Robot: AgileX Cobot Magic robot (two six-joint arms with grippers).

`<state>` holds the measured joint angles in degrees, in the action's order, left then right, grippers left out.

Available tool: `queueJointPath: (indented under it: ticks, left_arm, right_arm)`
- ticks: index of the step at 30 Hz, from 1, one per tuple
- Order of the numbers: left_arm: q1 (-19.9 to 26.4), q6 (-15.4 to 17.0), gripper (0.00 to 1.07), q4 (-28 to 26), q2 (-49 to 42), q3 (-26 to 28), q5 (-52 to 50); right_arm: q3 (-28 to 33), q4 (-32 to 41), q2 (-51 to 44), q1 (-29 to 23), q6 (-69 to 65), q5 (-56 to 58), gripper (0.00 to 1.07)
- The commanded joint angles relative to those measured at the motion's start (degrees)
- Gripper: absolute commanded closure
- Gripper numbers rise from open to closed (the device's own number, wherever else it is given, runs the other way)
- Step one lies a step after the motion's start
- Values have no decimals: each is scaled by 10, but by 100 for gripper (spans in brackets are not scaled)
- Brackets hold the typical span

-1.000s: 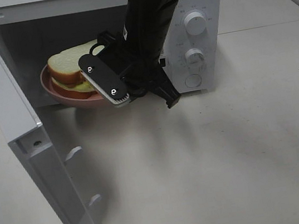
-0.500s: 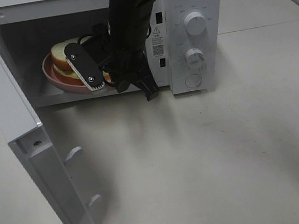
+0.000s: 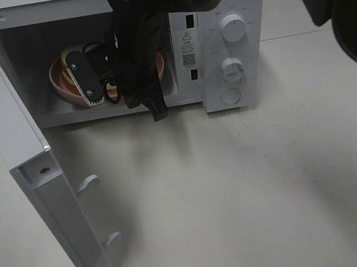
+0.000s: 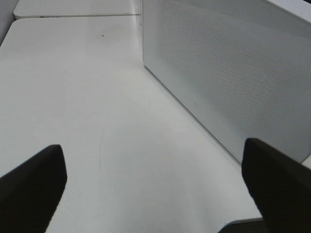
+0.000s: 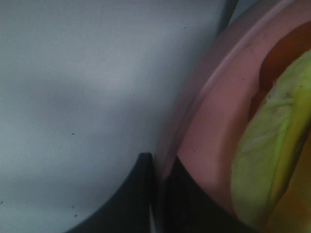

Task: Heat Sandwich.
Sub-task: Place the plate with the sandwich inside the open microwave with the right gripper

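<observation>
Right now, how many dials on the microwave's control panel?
2: the upper dial near the top of the control panel, the lower dial directly beneath it. A flat round button sits below both. None look hidden.

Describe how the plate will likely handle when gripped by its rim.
Probably stiff: the plate, pinched at its rim by the right gripper, shows no bend. Its smooth surface looks slippery, so it might slide in the grip. Held at one edge with the sandwich on it, it may tip.
</observation>
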<state>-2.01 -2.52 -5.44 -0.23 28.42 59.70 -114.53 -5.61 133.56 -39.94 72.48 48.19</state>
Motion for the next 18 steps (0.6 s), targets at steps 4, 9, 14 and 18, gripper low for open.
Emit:
queueJointPath:
  ticks: [4, 9, 14, 18]
  left_arm:
    - [-3, 3, 15, -4, -15, -2, -5]
    - [-3, 3, 15, -4, -15, -2, -5]
    - [-3, 3, 15, -4, -15, -2, -5]
    - [-3, 3, 15, -4, -15, -2, -5]
  right_arm:
    - [-46, -8, 27, 0, -5, -15, 106]
    - [-69, -12, 49, 0, -4, -17, 106]
    - [-78, -14, 58, 0, -6, -30, 104]
    - [-86, -21, 64, 0, -21, -34, 101]
